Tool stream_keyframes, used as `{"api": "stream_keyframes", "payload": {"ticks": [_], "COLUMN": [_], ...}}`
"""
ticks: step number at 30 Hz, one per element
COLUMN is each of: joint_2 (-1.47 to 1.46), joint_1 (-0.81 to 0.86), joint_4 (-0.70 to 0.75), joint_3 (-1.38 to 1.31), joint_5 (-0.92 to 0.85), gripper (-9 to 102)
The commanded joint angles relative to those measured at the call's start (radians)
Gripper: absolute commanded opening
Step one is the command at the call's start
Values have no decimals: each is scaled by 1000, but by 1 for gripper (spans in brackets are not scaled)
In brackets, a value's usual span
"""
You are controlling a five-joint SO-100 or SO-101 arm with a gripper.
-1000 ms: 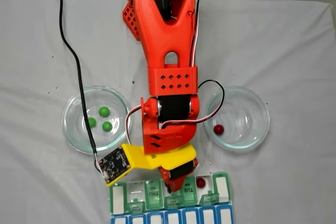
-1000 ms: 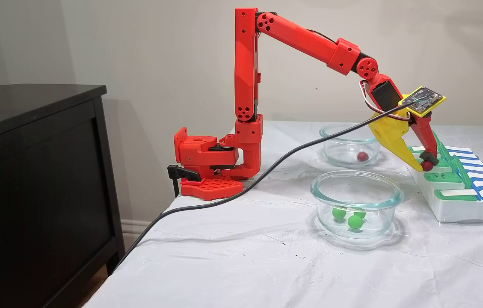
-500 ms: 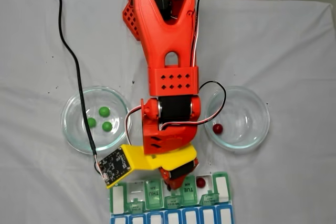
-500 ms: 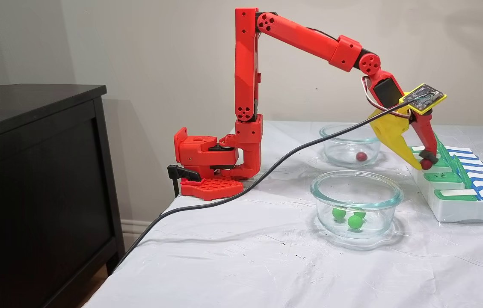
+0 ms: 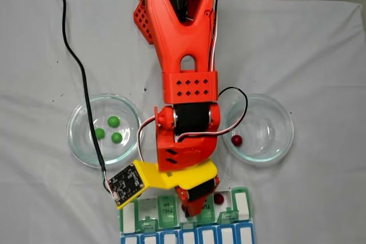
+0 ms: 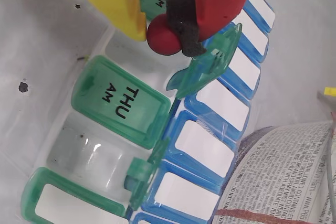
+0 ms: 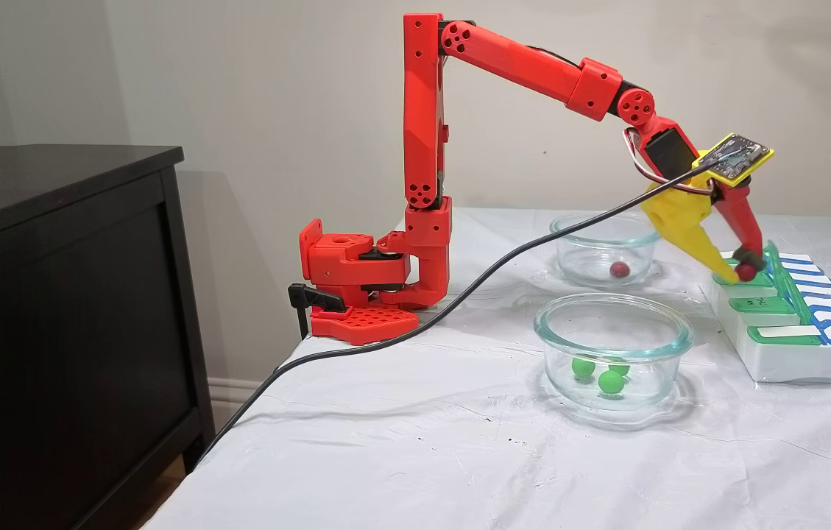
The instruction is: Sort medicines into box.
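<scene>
While the arm reaches out over the pill box, the scene in the top-down fixed view reads like this from left to right. A glass dish (image 5: 103, 130) on the white cloth holds three green pills (image 5: 110, 130), untouched and well apart from the arm. Next comes the gripper (image 5: 191, 201), its yellow and red jaws closed on a dark red pill (image 6: 163, 34); in the wrist view that pill sits pinched between the yellow tip and the black pad of the red finger (image 6: 181, 22). It hangs just above the green row of the pill box (image 5: 243, 204), over an open compartment between the shut lid marked THU (image 6: 122, 100) and another shut green lid further along, beside a lid flap that stands raised. Just right of the gripper, a second red pill (image 5: 218, 199) already lies in an open compartment. Furthest right, the other glass dish (image 5: 264, 130) has one red pill (image 5: 237, 140) left in it.

The step in hand looks like placing this red pill. The next move probably calls for lowering the tip a little into the open compartment, clear of the raised flap, and then parting the jaws so the pill drops in rather than bouncing off a lid. Afterwards, the last red pill and the green ones would remain to be fetched.
</scene>
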Motion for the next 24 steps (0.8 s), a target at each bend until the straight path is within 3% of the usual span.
{"api": "stream_keyframes", "payload": {"ticks": [1, 3, 7, 12, 17, 20, 24], "joint_2": [34, 34, 41, 52, 67, 140, 279], "joint_1": [-2, -2, -5, -8, -9, -12, -32], "joint_4": [-61, -97, -92, -89, -75, -26, 69], "joint_3": [-84, -60, -48, -35, -34, -34, -26], "joint_5": [-3, 6, 6, 2, -5, -5, -11], "gripper": [2, 10, 16, 16, 15, 4, 0]}}
